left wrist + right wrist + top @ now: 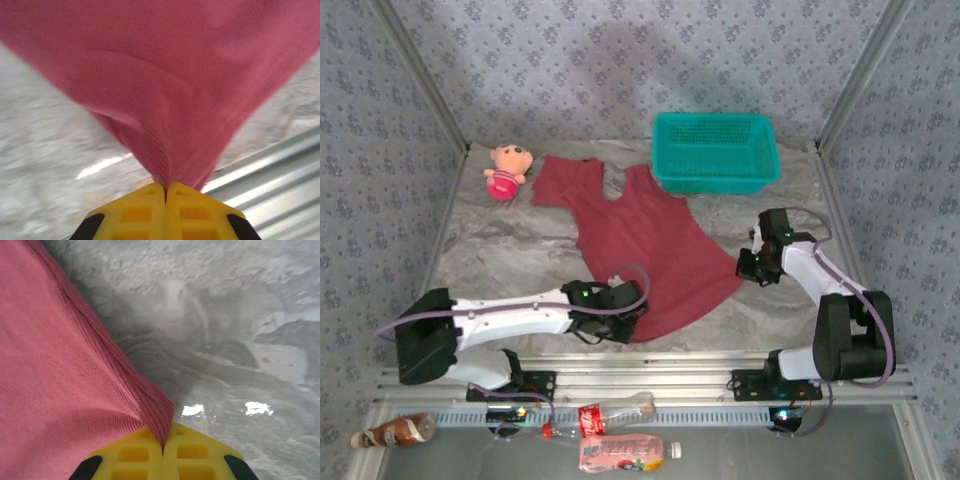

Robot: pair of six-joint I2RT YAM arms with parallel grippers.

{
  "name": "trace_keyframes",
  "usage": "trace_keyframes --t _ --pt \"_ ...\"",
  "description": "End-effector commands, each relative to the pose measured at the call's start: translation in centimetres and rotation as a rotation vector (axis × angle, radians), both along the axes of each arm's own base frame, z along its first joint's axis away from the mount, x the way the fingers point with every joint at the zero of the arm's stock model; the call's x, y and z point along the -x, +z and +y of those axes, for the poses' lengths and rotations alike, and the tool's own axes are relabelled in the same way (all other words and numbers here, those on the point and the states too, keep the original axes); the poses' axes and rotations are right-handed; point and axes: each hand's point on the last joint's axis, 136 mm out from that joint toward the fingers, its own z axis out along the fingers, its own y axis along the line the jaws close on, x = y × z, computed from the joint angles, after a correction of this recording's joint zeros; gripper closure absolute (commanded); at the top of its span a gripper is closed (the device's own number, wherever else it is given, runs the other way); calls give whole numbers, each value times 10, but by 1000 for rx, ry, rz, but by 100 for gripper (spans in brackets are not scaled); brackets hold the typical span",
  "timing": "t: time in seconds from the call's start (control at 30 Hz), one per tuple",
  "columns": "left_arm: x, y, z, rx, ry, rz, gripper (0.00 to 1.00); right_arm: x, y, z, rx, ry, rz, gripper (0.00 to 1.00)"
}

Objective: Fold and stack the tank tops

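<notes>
Lying spread across the middle of the overhead frame, a maroon tank top (650, 240) rests on the grey marbled table (510, 255), straps toward the upper left, hem toward the lower right; the left gripper (166, 186), at the hem's lower corner, has its yellow jaws pressed together on a pinch of the cloth; the right gripper (163, 437), at the hem's right corner, is likewise clamped on the ribbed edge; a teal basket (712, 182) sits at upper right, a pink doll (507, 170) at upper left.
</notes>
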Motion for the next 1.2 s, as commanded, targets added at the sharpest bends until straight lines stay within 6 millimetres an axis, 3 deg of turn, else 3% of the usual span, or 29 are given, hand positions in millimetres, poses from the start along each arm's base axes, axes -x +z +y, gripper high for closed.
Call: trace_keyframes --t 0.0,0.1,0.17,0.23,0.33,0.4,0.5,0.6,0.7,0.77,0.87,1.0,1.17 --pt "16 5 -39 94 -127 82 95 -13 9 -9 48 12 -20 96" --pt "24 14 -61 132 -223 127 86 -18 6 -21 75 -4 -2 89" --pt "29 23 -68 146 -289 145 73 -18 7 -33 93 -30 14 80" --pt "24 37 -62 145 -310 157 61 -20 17 -49 163 -43 1 65" --pt "2 68 -44 186 -309 165 51 -25 47 -66 231 -53 -69 59" --pt "-32 88 -26 172 -286 116 49 -30 68 -62 217 -51 -129 55" --pt "-109 78 5 118 -181 -7 48 -30 70 -2 -10 -39 -190 53" --pt "-193 48 27 42 -103 -114 48 -25 42 64 -152 -8 -177 49" --pt "-246 21 34 -24 -93 -137 49 -25 15 102 -168 52 -146 46" --pt "-261 6 39 -57 -89 -122 49 -26 1 110 -123 92 -121 45" --pt "-250 -17 47 -87 -78 -64 50 -21 -24 103 -75 98 -52 46" --pt "-205 -39 55 -106 -48 15 49 -12 -45 79 -3 99 36 45" --pt "-149 -46 53 -99 6 82 49 -21 -46 49 40 62 70 45"
